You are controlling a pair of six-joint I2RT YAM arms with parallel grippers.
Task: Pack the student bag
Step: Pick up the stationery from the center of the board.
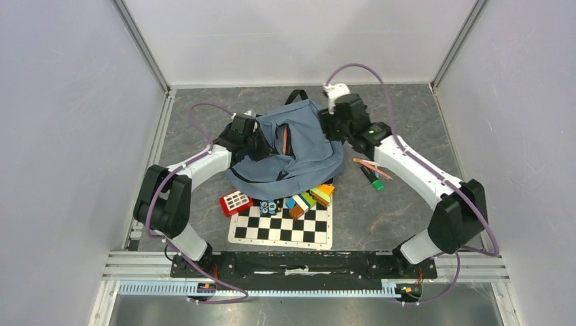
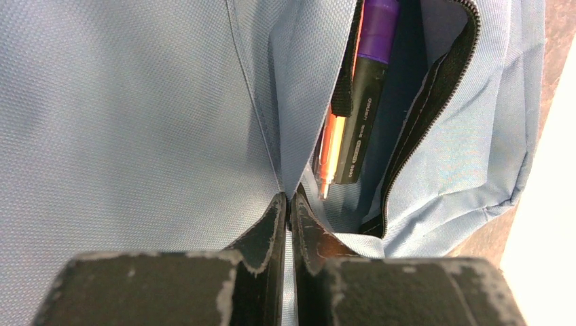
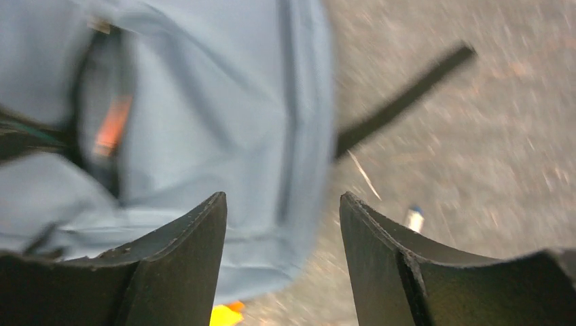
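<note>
pinching only a thin fold of the student bag (image 2: pixel 136 102), the left jaws could be pulled off it, the right jaws being spread.

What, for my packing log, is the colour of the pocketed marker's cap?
Purple marker cap, clearest in the left wrist view.

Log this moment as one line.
left tool shut on student bag pocket edge | right tool open | black marker, orange pen in pocket | loose pens on table
</note>
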